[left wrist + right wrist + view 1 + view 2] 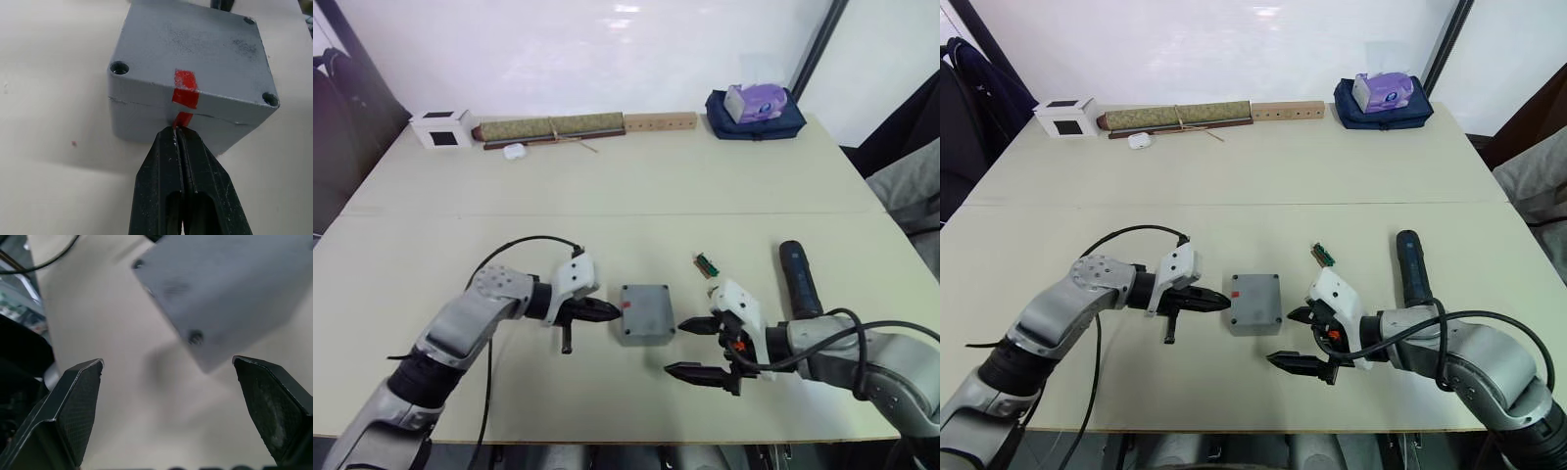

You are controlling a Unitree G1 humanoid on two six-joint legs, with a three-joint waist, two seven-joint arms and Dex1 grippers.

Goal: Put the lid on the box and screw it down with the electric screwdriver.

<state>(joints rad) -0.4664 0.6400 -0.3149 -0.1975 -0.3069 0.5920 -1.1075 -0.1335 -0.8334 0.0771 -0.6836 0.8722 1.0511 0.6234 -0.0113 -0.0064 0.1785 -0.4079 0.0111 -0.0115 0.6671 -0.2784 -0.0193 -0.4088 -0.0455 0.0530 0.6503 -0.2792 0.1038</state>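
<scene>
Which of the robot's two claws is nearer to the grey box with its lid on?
The left. The left claw, shut, has its tips at the box wall by the red mark. The right claw is open, a short way off on the box's other side.

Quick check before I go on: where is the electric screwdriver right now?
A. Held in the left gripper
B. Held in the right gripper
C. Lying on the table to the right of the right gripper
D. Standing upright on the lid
C: the electric screwdriver lies flat on the table, beyond the open right gripper, which holds nothing; the left gripper is shut against the box.
</scene>
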